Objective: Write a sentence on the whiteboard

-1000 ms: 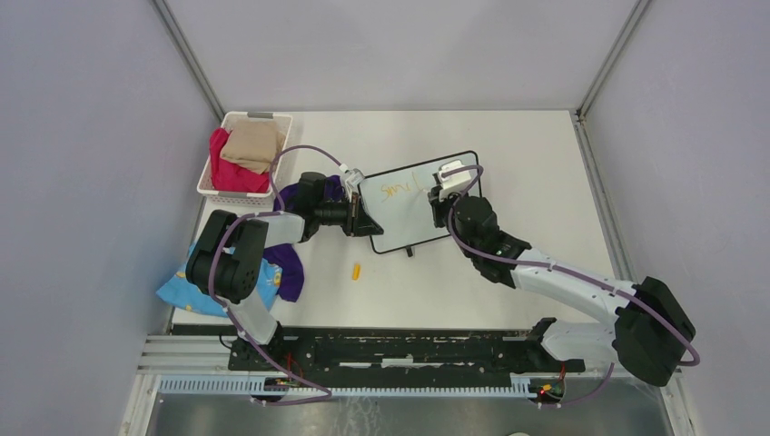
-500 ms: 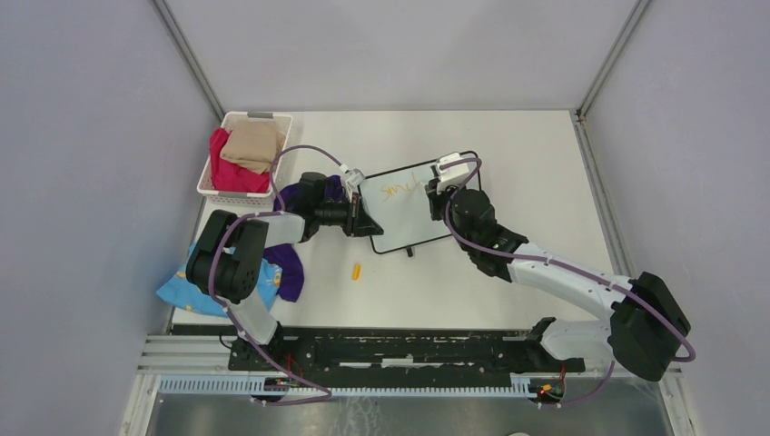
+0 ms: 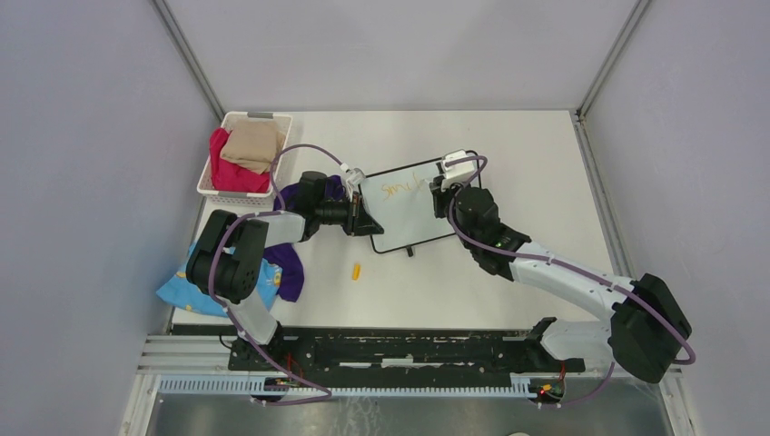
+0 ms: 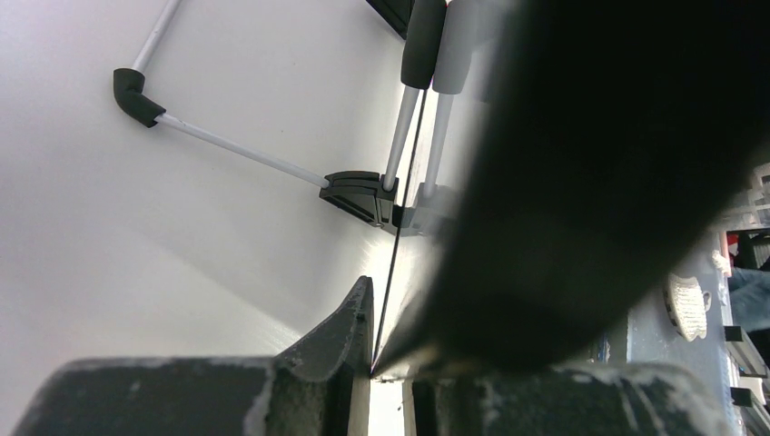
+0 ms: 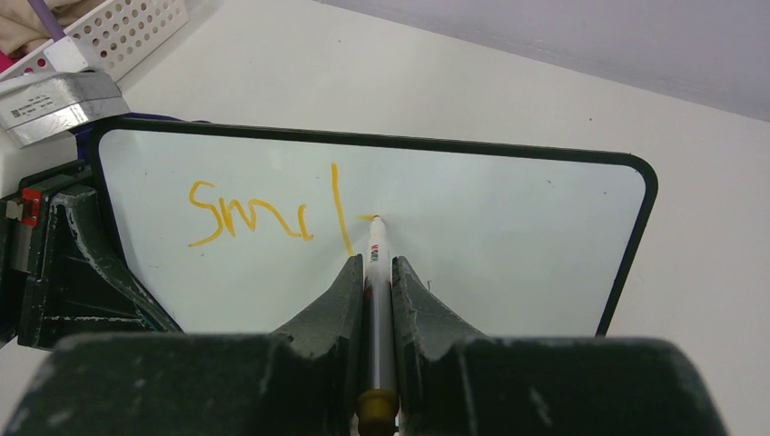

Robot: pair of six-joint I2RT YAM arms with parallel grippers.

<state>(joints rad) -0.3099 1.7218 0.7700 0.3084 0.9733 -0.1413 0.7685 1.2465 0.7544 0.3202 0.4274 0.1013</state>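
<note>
The whiteboard (image 3: 413,218) stands tilted at the table's middle, black-framed. My left gripper (image 3: 361,216) is shut on its left edge; in the left wrist view the board (image 4: 400,207) shows edge-on between the fingers, gripper (image 4: 375,363). My right gripper (image 3: 446,192) is shut on a white marker (image 5: 377,263) with an orange end, tip touching the board (image 5: 508,245). Right gripper (image 5: 372,265). Orange letters "smil" (image 5: 263,218) run along the upper left, with a short stroke starting at the tip. They also show in the top view (image 3: 398,189). No second line shows.
A white basket (image 3: 259,115) with red and tan cloths stands at the back left. A purple cloth (image 3: 292,263) and a blue cloth (image 3: 177,291) lie by the left arm. A small orange cap (image 3: 356,270) lies on the table in front of the board.
My right gripper has moved slightly along the board with the marker, and the orange writing has grown longer. The left gripper and the board have stayed put.
</note>
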